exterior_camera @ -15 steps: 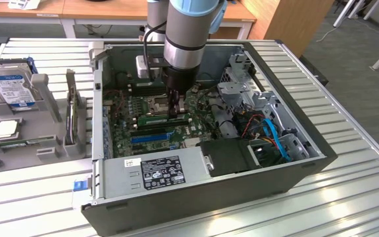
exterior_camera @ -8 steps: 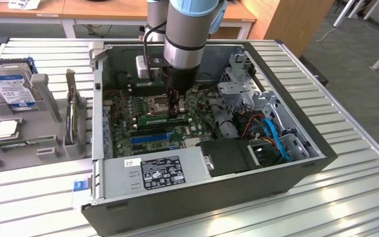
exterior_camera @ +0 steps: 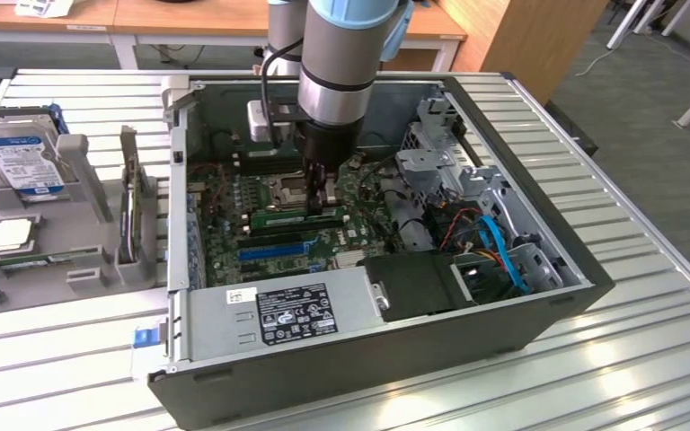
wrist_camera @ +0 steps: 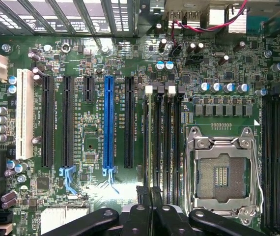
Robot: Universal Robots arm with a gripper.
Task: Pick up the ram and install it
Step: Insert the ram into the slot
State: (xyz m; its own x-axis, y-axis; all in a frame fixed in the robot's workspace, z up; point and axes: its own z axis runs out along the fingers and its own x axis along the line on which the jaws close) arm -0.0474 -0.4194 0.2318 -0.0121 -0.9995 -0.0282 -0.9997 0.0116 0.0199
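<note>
Rack [exterior_camera: 82, 260] at the exterior view's left, holding a blue-labelled hard drive [exterior_camera: 15, 157] upright, well apart from the work. Next along stands the open computer case [exterior_camera: 381, 377] on the slatted table [exterior_camera: 645, 350], with the grey power supply [exterior_camera: 285, 314] at its near edge and the green motherboard [exterior_camera: 231, 193] flat on its floor.

In the middle of that board the arm reaches straight down. The ram [exterior_camera: 285, 216] lies lengthways along a black memory slot, just beyond the blue slot [exterior_camera: 276, 251], and the claw [exterior_camera: 321, 205] is over the end of it toward the exterior view's right. In the wrist view the claw [wrist_camera: 151, 206] is drawn narrow, its fingers nearly meeting, and as far as I can judge they pinch the thin top edge of the ram [wrist_camera: 158, 147], which stands on edge in its slot between the blue slot [wrist_camera: 109, 125] and the processor socket [wrist_camera: 221, 172]. Whether it is fully seated, I cannot tell.

The stick should be light and stiff but fragile: a thin board with small chips that would not bear twisting or sideways force. I would grip it across its flat faces near the top edge, away from the contacts, and keep it square to the slot.

At the exterior view's right sit metal drive brackets and blue cables [exterior_camera: 507, 260].
</note>
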